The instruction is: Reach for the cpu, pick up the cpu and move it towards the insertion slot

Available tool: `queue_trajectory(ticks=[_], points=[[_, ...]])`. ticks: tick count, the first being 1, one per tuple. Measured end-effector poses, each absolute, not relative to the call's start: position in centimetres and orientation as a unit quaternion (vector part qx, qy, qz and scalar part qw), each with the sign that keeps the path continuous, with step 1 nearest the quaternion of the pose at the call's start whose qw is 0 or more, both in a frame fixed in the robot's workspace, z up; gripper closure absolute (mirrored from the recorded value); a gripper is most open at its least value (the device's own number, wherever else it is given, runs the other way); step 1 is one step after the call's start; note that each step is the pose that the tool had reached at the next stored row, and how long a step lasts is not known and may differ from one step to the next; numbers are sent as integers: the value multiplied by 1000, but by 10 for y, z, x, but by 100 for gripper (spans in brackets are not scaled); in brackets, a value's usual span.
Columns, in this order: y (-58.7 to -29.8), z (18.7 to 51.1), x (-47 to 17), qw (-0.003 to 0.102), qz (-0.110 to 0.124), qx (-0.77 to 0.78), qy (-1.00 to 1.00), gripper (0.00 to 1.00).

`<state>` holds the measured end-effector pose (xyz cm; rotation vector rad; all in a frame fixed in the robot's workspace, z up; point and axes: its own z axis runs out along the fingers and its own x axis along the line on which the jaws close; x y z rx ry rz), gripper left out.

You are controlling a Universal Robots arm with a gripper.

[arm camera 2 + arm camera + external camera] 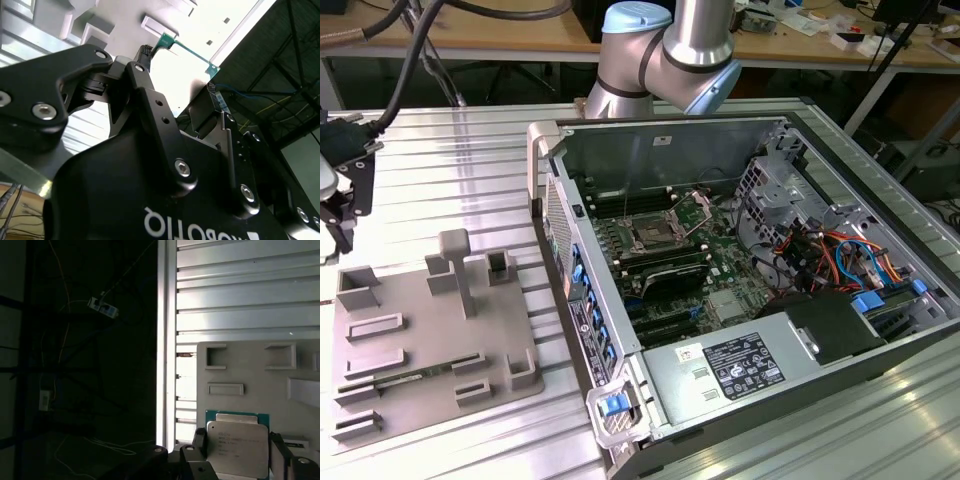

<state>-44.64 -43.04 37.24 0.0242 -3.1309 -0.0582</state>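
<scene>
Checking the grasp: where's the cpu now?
The cpu sits between the hand's fingers in the first wrist view, grey tray behind it.

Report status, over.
Gripper shut on cpu, above grey tray. Insertion slot well off. Case wall stands between.

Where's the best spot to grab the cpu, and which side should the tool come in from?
Take the cpu by two opposite thin edges, coming in from its metal-top side, square to that face. It is a thin flat square, so only the edges offer parallel faces. In the first wrist view the tool holds it this way, a finger on each side.
</scene>
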Motion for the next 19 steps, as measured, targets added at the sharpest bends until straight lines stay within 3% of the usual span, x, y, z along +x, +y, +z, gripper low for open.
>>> queue_trajectory(ticks=[19], points=[[-430, 385, -446, 5, -19, 8, -1000, 45]])
